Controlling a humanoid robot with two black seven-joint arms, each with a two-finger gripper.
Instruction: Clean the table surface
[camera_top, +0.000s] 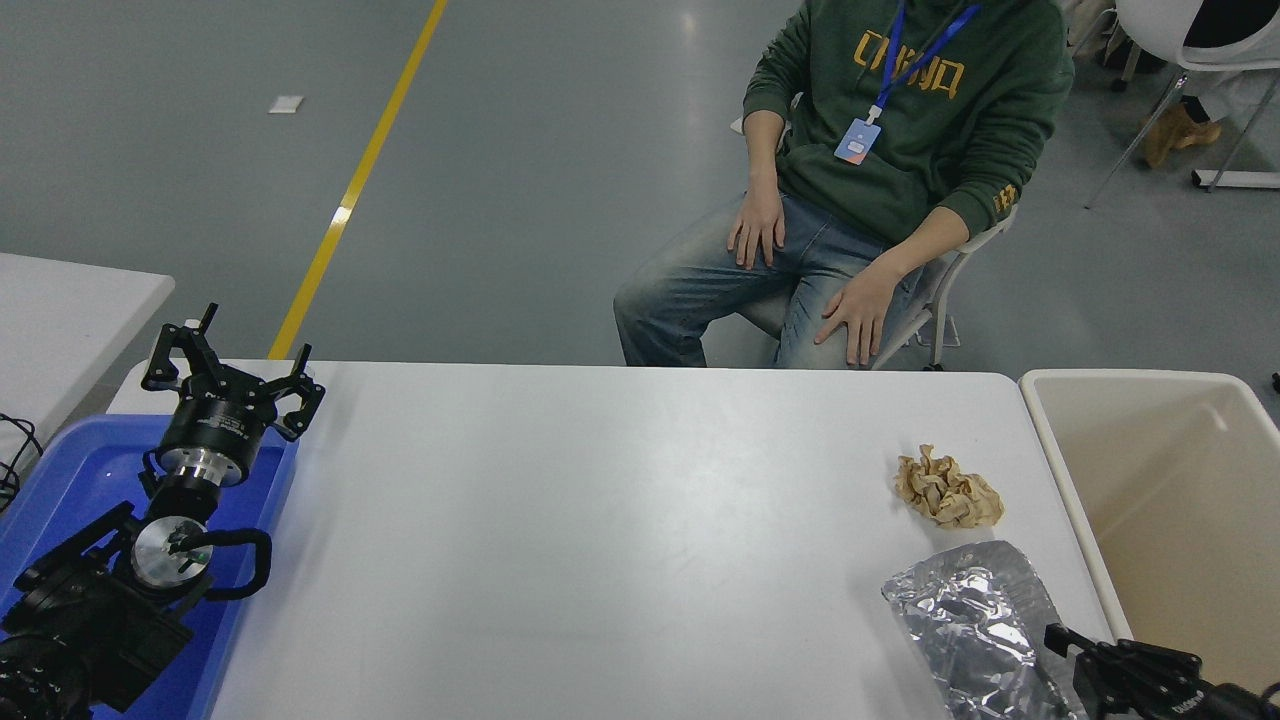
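The right gripper (1075, 650) is mostly chopped off by the bottom edge, so no way to tell how its fingers sit. The foil bag (975, 625) just beside it runs out of frame too. The beige bin (1180, 500) past those fingers is cut by the right edge.

The scene is viewed by a single head camera, set high on the robot's side and aimed forward and down across the white table surface (600, 520) toward the grey floor (550, 150) beyond.
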